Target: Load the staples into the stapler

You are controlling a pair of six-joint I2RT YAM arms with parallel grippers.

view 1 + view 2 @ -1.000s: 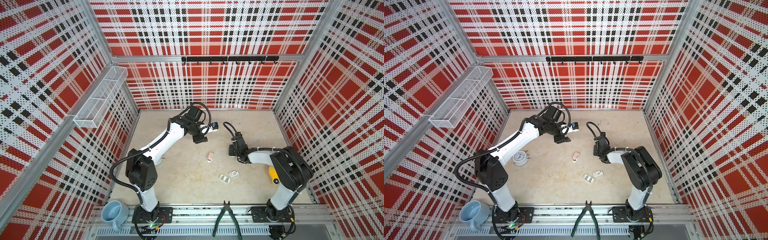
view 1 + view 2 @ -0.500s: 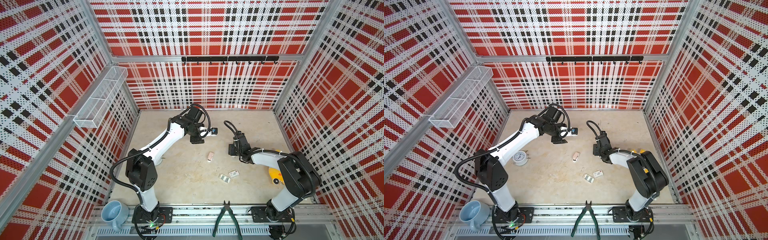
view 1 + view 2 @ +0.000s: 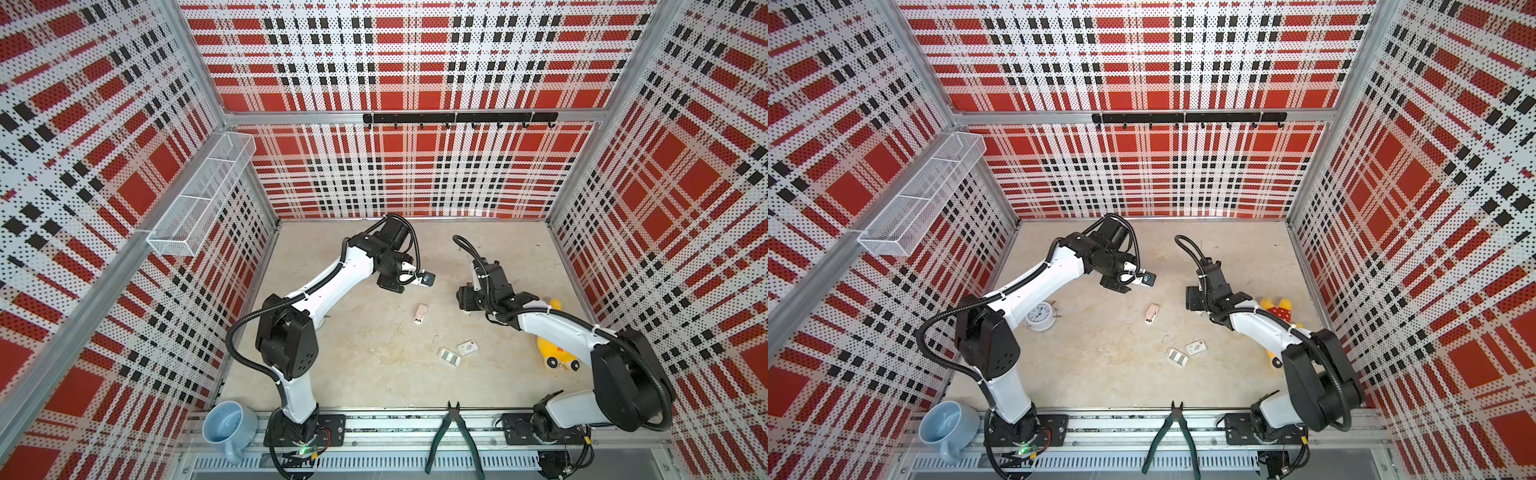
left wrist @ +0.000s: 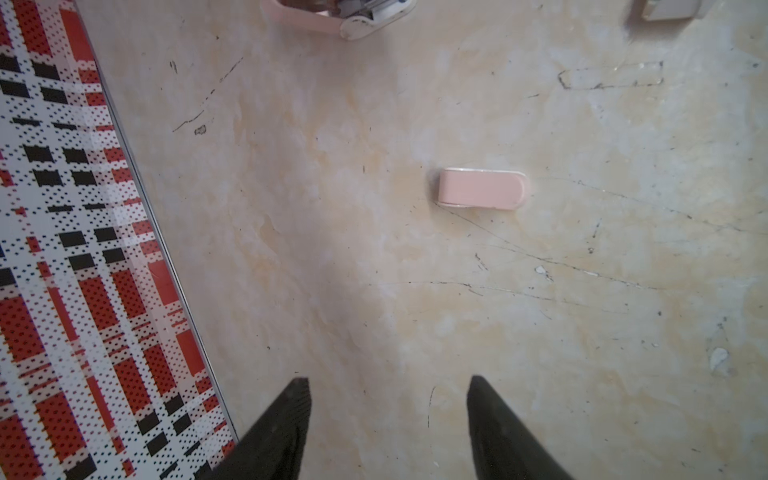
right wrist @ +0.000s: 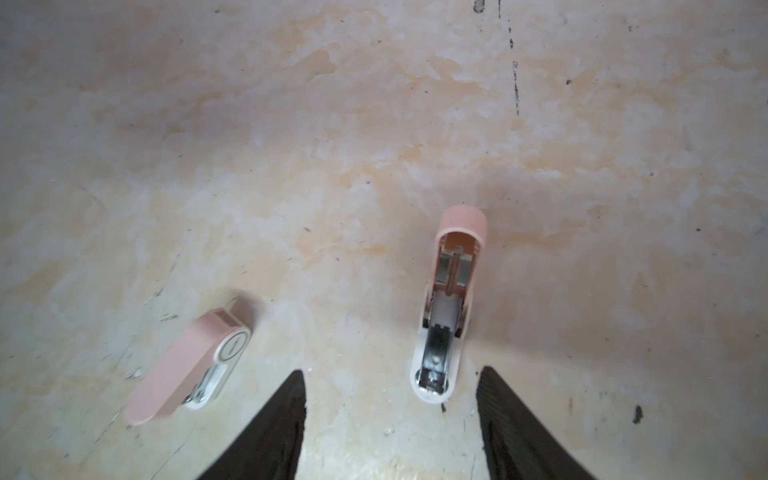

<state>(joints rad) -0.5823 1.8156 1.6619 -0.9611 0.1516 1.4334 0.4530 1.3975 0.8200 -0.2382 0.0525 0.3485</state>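
Top and wrist views: my right gripper (image 5: 392, 372) hangs spread and empty, fingertips just short of the open stapler (image 5: 451, 307), whose bared magazine runs in line with my fingers. The staples (image 3: 450, 356), a grey block lying slantwise beside a white sleeve (image 3: 467, 347), sit nearer the front, closer to this arm than to my left gripper (image 4: 388, 379), also spread and empty

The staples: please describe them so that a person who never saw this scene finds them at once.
Find the green-handled pliers on the metal rail at the front edge of the beige table. Beyond their tips, two small flat pieces lie side by side. The staples are the silvery-grey block nearer the left arm; its neighbour is a white cardboard sleeve with a red mark.
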